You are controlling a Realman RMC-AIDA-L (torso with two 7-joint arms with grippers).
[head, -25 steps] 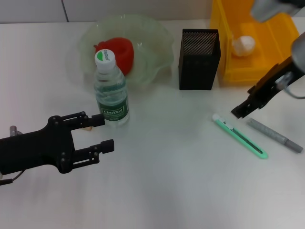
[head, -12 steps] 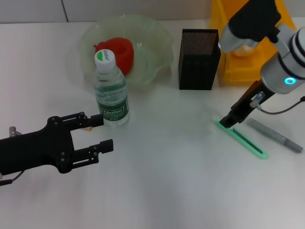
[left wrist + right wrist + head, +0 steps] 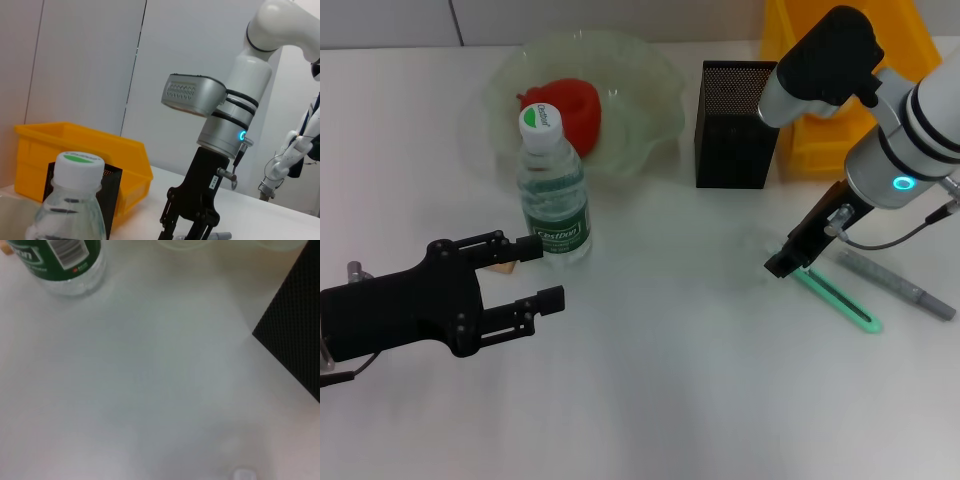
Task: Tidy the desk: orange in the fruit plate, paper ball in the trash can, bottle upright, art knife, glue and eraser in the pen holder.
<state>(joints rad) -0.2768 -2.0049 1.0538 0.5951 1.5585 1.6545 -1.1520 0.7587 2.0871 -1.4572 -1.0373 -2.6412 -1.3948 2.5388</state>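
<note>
The right gripper (image 3: 784, 266) covers the far end of the art knife (image 3: 840, 304), seemingly touching it; its grip cannot be told.

The left gripper (image 3: 542, 272) waits spread at lower left.

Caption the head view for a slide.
Right gripper lowered onto the art knife beside the glue; left gripper open near the upright bottle.

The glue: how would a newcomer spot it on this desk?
Start at the yellow trash can, then come toward the robot along the desk. Two slim sticks lie there; the right gripper is at the mint-green art knife. The glue is the grey one beyond it.
</note>
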